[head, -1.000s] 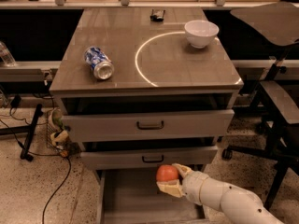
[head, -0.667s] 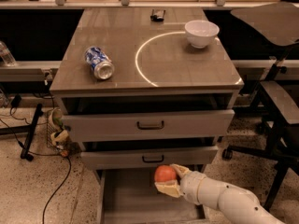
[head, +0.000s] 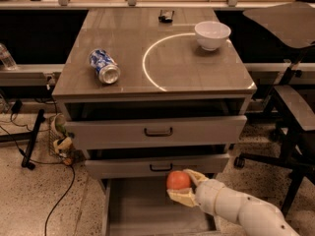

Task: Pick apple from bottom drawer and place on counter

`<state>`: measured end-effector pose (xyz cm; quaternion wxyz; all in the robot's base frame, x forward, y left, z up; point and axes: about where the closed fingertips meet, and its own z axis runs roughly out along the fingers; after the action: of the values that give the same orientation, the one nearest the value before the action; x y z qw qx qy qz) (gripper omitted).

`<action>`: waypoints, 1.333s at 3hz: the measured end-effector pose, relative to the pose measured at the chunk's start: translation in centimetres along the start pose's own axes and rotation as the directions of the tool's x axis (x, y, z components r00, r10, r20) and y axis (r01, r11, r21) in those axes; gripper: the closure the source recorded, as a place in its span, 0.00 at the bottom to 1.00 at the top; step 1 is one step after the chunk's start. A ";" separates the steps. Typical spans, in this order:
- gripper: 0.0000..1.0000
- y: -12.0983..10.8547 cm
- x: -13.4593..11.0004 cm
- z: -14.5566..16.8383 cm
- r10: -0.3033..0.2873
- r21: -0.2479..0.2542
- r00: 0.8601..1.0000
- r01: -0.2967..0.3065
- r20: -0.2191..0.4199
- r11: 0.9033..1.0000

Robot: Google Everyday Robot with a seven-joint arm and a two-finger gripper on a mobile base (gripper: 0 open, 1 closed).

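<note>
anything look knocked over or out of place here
The soda can lies on its side at the left of the counter, not upright. No spill shows. The hand, closed on the apple, is above the open bottom drawer.

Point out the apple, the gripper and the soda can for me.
apple (head: pixel 178 180), camera view, middle of its red skin.
gripper (head: pixel 183 185), camera view, midway between fingertips, holding the apple over the bottom drawer (head: pixel 142 208).
soda can (head: pixel 104 66), camera view, its side.

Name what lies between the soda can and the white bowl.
Camera view: only the white arc on the counter lies there. The tool holds the apple over the bottom drawer.
</note>
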<state>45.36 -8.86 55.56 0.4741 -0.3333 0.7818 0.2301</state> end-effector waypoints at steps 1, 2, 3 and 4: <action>1.00 0.4 -6.4 -6.4 -0.153 0.050 0.979 0.147 0.138 0.988; 1.00 0.3 -9.1 -8.9 -0.255 0.111 0.953 0.239 0.165 0.965; 1.00 0.2 -9.1 -8.4 -0.243 0.113 0.955 0.226 0.172 0.968; 1.00 -3.0 -15.0 -7.4 -0.336 0.207 0.907 0.288 0.256 0.935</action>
<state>48.12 -11.32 72.19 0.6389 -0.3773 0.6574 0.1317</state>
